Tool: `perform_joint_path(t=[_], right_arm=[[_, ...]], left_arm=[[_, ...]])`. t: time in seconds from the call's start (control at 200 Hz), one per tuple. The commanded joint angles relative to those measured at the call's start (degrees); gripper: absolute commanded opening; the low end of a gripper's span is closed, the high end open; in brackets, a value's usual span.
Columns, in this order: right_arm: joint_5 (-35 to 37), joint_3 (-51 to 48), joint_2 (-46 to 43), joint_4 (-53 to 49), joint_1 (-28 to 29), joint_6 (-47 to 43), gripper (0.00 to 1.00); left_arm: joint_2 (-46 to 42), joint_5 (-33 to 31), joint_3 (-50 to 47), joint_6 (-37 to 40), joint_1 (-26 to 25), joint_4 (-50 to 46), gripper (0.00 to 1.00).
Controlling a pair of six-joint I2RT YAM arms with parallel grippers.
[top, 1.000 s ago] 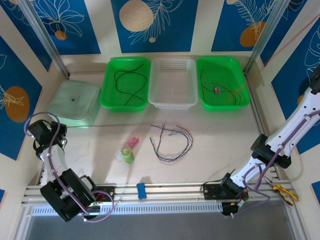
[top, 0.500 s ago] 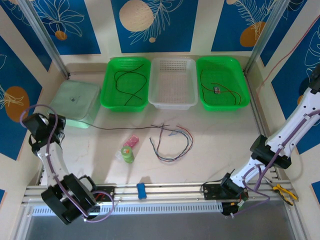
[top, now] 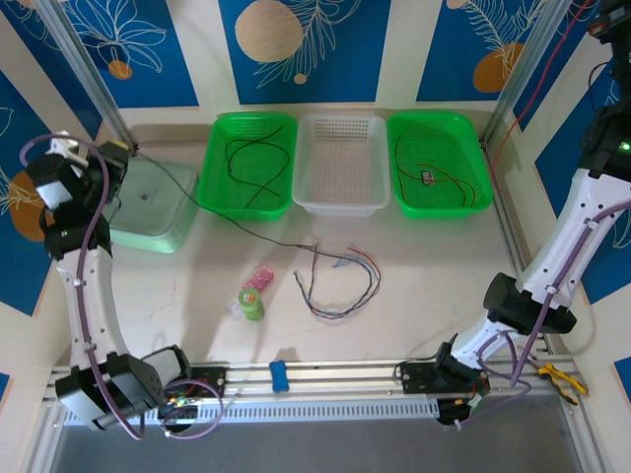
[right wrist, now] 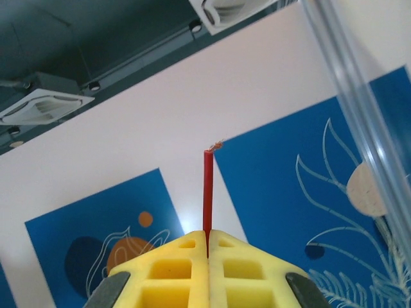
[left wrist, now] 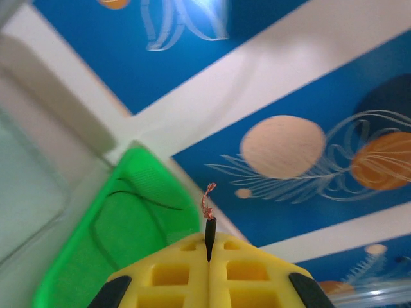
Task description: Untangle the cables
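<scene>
Cables (top: 340, 286): thin, limp strands looped on table (top: 444, 276).
Left gripper (left wrist: 209, 247) clamped on black wire (left wrist: 210, 232), frayed copper tip; right gripper (right wrist: 207, 234) clamped on red wire (right wrist: 207, 192).

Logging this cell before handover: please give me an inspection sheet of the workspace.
Surface: beige table.
Job's things: cable bundle mid-table; more cables in left green basket and right green basket.
Clutter: small green container, pink item, yellow pliers at near-right edge.
Grippers: left gripper shut on black cable; right gripper shut on red cable.
Cables: purple harness along both arms.
Surroundings: blue patterned panels, metal frame posts.
</scene>
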Motion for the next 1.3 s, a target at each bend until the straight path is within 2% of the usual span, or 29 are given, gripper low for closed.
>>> perform_joint_path(t=[0.0, 0.12, 0.18, 0.295, 0.435, 0.62, 0.73, 0.835, 0.93, 1.155, 1.296], right_arm=[[-0.90, 2.66, 2.50, 2.08, 0.98, 0.94, 0.00], [-1.02, 17.93, 10.07, 0.14, 1.91, 1.49, 0.00], [0.38, 22.06, 12.53, 2.11, 1.90, 2.00, 0.00], [2.81, 20.50, 13.02, 9.50, -0.01, 6.69, 0.00], [3.85, 16.85, 12.14, 14.69, -0.28, 7.97, 0.00], [1.51, 15.34, 12.89, 12.13, 0.88, 8.28, 0.00], [0.77, 7.64, 9.75, 10.36, 3.67, 1.95, 0.00], [2.39, -5.43, 5.22, 15.24, 5.82, -1.66, 0.00], [2.99, -12.52, 3.44, 17.45, 6.38, -2.62, 0.00], [2.49, -19.88, 2.89, 19.20, 7.10, -4.66, 0.00], [2.79, -20.87, 3.31, 15.32, 7.46, -6.29, 0.00]], left_arm=[[2.01, 3.46, 4.80, -6.23, -1.28, 7.59, 0.00], [3.08, 2.85, 6.60, -7.89, -2.24, 9.60, 0.00], [3.53, 2.98, 7.44, -7.71, -2.74, 9.62, 0.00], [3.54, 3.95, 7.86, -7.71, -2.94, 9.50, 0.00], [2.66, 3.89, 5.90, -7.98, -2.93, 9.46, 0.00], [1.35, 3.87, 3.97, -8.11, -3.20, 9.53, 0.00], [0.60, 3.91, 3.74, -7.22, -3.31, 8.37, 0.00], [0.60, 4.26, 3.94, -7.27, -3.33, 8.17, 0.00], [0.86, 4.72, 4.40, -7.02, -3.41, 7.66, 0.00], [0.35, 5.13, 3.88, -6.67, -3.41, 6.97, 0.00], [-0.01, 5.39, 3.55, -6.56, -3.44, 6.63, 0.00]])
